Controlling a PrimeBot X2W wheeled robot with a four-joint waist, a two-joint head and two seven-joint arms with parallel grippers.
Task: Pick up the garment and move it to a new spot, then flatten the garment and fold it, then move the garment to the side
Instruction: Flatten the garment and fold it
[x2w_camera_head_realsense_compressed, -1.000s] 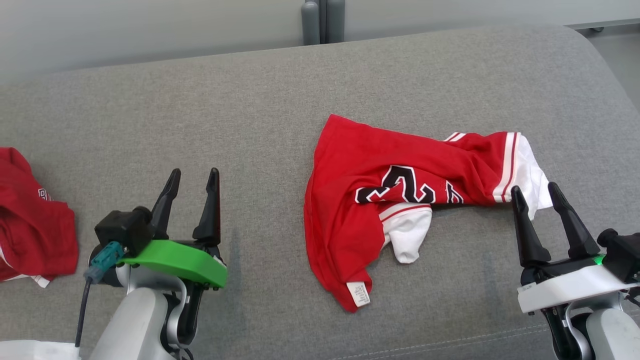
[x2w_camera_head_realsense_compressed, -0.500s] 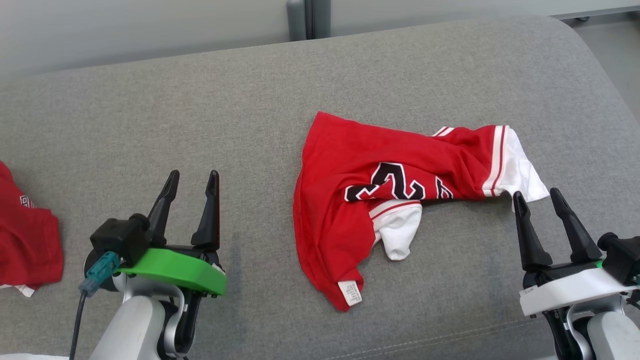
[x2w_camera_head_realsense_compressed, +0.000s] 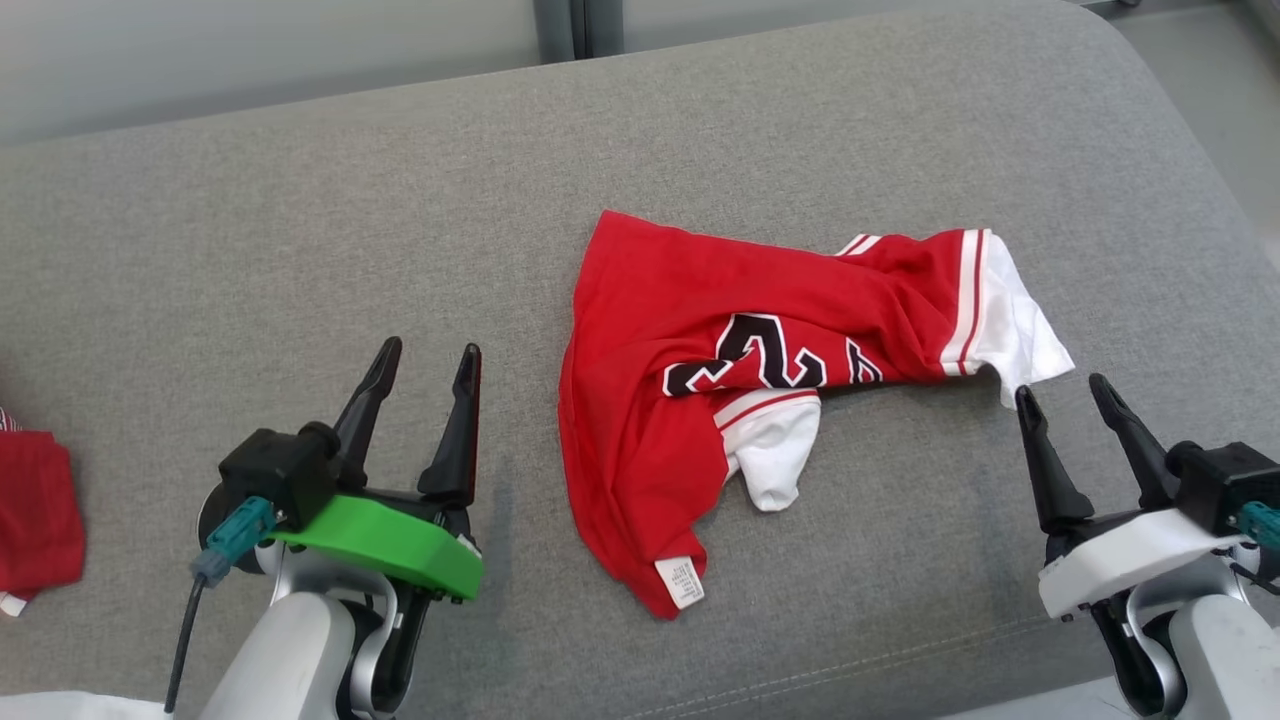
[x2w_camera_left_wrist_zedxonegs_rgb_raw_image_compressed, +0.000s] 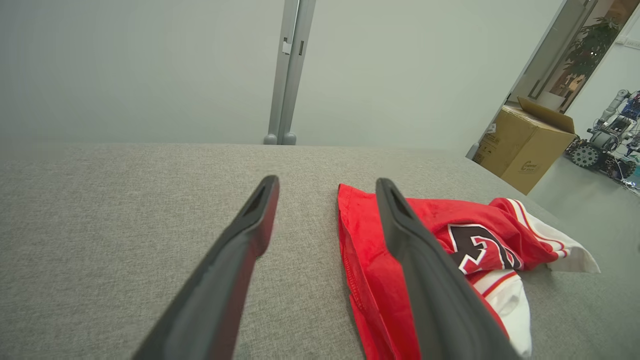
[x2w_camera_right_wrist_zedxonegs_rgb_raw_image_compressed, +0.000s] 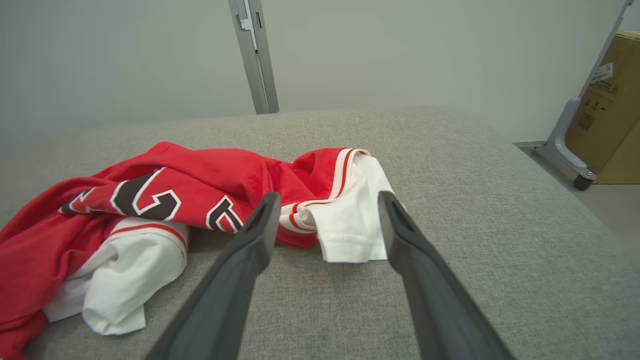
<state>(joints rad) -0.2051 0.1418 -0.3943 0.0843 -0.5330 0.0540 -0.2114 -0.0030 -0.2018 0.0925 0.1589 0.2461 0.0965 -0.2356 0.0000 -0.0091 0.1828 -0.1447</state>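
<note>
The garment (x2w_camera_head_realsense_compressed: 650, 330) is a red jersey with white sleeves and black numbers. It lies crumpled on the grey cushion (x2w_camera_head_realsense_compressed: 250, 230), right of centre. My left gripper (x2w_camera_head_realsense_compressed: 430, 348) is open and empty over bare cushion, a short way left of the jersey's red hem. In the left wrist view the left gripper (x2w_camera_left_wrist_zedxonegs_rgb_raw_image_compressed: 326, 181) has the garment (x2w_camera_left_wrist_zedxonegs_rgb_raw_image_compressed: 360, 240) beside its right finger. My right gripper (x2w_camera_head_realsense_compressed: 1060, 386) is open and empty, just short of the white sleeve. In the right wrist view the right gripper (x2w_camera_right_wrist_zedxonegs_rgb_raw_image_compressed: 328, 195) frames that sleeve of the garment (x2w_camera_right_wrist_zedxonegs_rgb_raw_image_compressed: 210, 175) without touching it.
Another red garment (x2w_camera_head_realsense_compressed: 35, 500) lies at the cushion's far left edge. A grey post (x2w_camera_head_realsense_compressed: 565, 15) stands behind the cushion. A cardboard box (x2w_camera_left_wrist_zedxonegs_rgb_raw_image_compressed: 525, 145) and another robot (x2w_camera_left_wrist_zedxonegs_rgb_raw_image_compressed: 605, 140) stand on the floor beyond the cushion's rounded right end.
The head camera has turned right, so the whole picture has slid left. My left gripper now stands closer to the jersey's hem. Both grippers stay open.
</note>
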